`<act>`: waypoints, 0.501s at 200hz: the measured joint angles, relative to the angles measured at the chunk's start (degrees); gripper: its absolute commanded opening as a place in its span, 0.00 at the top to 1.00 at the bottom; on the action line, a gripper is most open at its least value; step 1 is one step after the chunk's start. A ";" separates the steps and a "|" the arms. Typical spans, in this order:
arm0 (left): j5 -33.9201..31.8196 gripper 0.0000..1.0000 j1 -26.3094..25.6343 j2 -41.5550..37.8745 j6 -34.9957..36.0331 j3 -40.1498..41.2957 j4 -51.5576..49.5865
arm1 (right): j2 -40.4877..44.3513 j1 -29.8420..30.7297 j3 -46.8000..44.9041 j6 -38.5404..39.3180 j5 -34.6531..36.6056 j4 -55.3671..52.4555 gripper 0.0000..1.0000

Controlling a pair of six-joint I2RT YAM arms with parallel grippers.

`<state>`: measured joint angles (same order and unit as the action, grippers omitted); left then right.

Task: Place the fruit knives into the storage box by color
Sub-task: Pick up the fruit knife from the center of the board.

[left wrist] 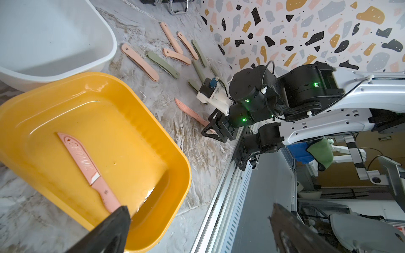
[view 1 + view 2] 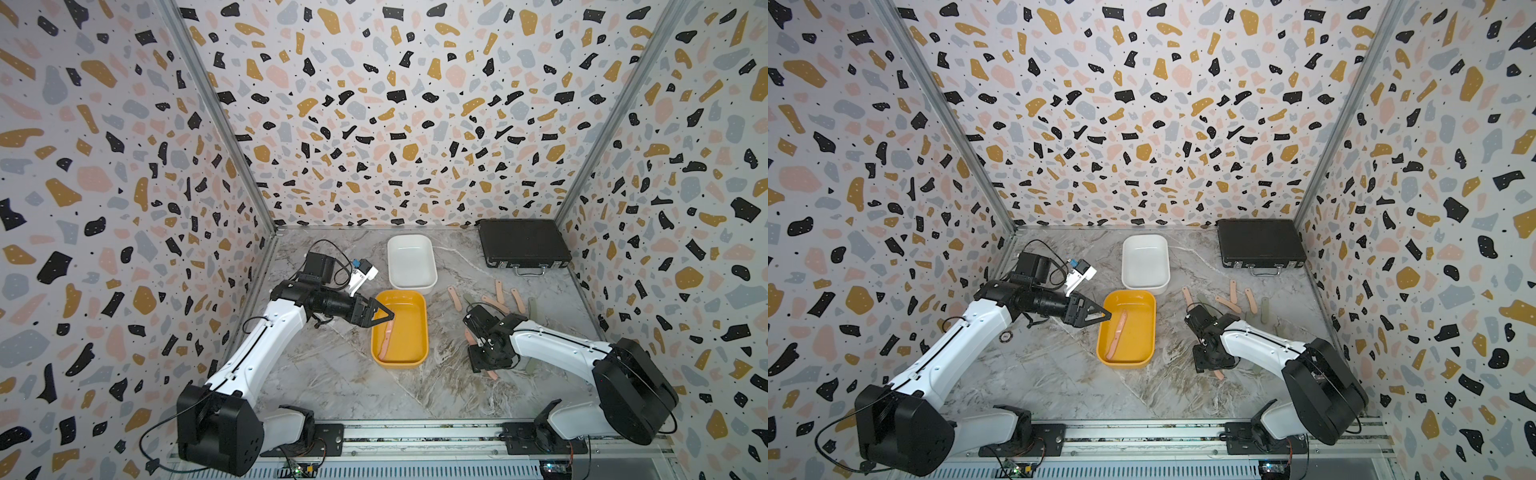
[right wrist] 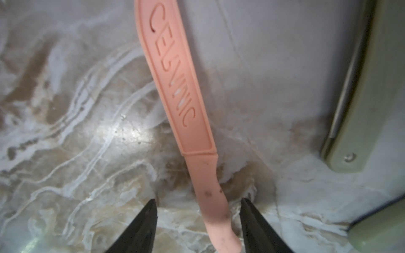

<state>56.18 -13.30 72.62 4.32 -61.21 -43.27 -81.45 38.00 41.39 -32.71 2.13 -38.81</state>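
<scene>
The setting is a robotics laboratory test cell. Terrazzo-print panels (image 2: 374,104) joined by aluminium profiles (image 2: 220,116) enclose a marble-pattern tabletop (image 2: 332,374). The left arm (image 2: 266,332) and right arm (image 2: 552,345) are mounted on a slotted metal rail (image 2: 415,434) at its front edge, beside an exposed circuit board (image 2: 297,469). In the left wrist view, a blue bin (image 1: 299,153) and metal framing (image 1: 394,181) stand beyond the rail.
</scene>
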 measured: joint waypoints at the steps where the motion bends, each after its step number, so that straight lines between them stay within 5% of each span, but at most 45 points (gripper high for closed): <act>1: -0.02 0.00 0.00 0.00 0.00 0.00 0.00 | -0.04 0.00 0.00 0.00 0.00 0.04 0.40; 100: -1.66 0.00 0.00 0.17 0.22 0.00 -0.11 | -0.42 -0.28 -0.09 0.87 -1.57 1.31 0.76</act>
<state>54.52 -13.30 72.79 4.54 -61.21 -43.38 -81.87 37.71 41.30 -31.83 0.56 -37.50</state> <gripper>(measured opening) 0.999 0.264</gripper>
